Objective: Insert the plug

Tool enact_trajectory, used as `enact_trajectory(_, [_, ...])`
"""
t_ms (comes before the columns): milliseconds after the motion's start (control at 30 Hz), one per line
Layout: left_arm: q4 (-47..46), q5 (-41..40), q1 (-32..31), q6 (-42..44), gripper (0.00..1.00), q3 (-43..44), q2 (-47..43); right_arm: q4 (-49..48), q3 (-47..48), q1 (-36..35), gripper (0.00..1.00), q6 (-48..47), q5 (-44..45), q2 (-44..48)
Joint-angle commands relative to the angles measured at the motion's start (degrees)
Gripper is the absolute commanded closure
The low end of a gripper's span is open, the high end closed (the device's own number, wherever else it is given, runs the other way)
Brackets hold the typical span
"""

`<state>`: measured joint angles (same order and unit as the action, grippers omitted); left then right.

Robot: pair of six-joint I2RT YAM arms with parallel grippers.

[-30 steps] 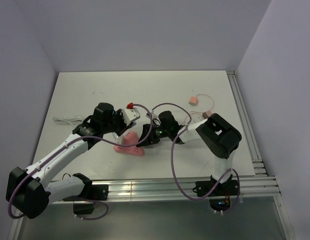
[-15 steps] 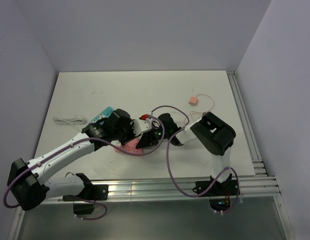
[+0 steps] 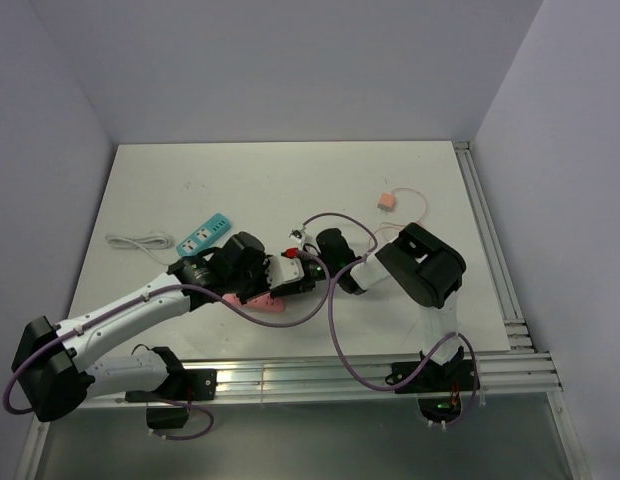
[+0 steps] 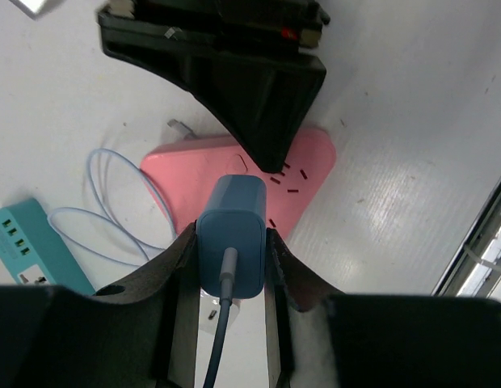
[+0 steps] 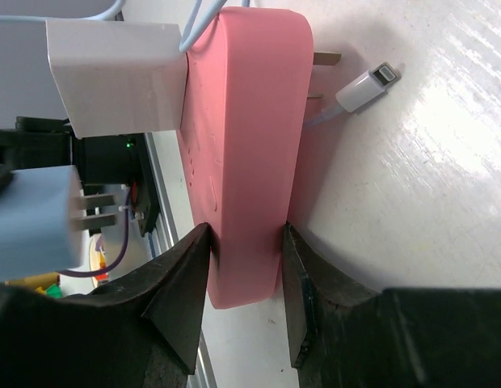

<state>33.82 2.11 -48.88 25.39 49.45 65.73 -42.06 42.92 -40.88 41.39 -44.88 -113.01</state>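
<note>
A light blue plug, a rounded block with a matching blue cable leaving its back, is clamped by its sides in the left gripper. Its metal prongs point down at the pink power strip and hover just short of it, not yet in. The strip is rounded, with small dark slots on its upper face. It is pinched by its upper and under faces in the right gripper.

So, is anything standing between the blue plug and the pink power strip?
Nothing visible does. The prongs of the blue plug face the pink power strip across an open gap. The white adapter sits further along the strip, to the side of that path.
</note>
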Motion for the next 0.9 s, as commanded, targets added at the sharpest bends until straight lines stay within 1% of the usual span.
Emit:
enact_trajectory(0, [0.3,0.0,-0.5,1.9,1.0,-1.0,-1.4,-2.1,-0.8,-0.4,1.0,-0.9,0.0,0.7])
enact_trajectory(133, [1.3,-1.1,-0.6,2.7,1.0,-2.2,-1.4,-1.8,-1.2,-0.5,1.0,-1.0,0.1,1.3])
enact_trajectory(267, [-0.8,-1.7,-1.5,4.8,1.0,-5.0,-3.9,-2.8,-1.3,-0.4,1.0,-0.9,-1.0,0.7])
enact_trajectory(467, [-2.5,-1.8,-2.4,13.3,1.0,-8.4,-8.3,-2.8,-1.4,-0.4,1.0,-1.1,-0.9,0.0])
enact_trajectory(567, [-6.2,-1.8,-2.4,16.0,1.0,-10.2,-10.2,-3.1,-1.3,-0.4,1.0,-1.0,-1.1,-0.1])
enact_trajectory(633, [-7.1,-1.6,-2.4,17.1,1.0,-11.2,-9.8,-3.1,-1.2,-0.4,1.0,-1.1,-1.3,-0.1])
enact_trajectory(700, [-5.3,-1.0,-2.4,18.1,1.0,-10.7,-7.8,-3.3,-1.3,-0.4,1.0,-1.0,-1.3,0.1])
enact_trajectory(767, [-4.2,1.4,-2.1,18.8,1.0,-10.3,-7.2,-3.5,-1.6,-0.4,1.0,-1.0,-1.6,0.2])
enact_trajectory(867, [-3.8,1.8,-1.4,19.5,1.0,-9.9,-6.4,-3.5,-1.6,-0.4,1.0,-1.1,-1.7,0.2])
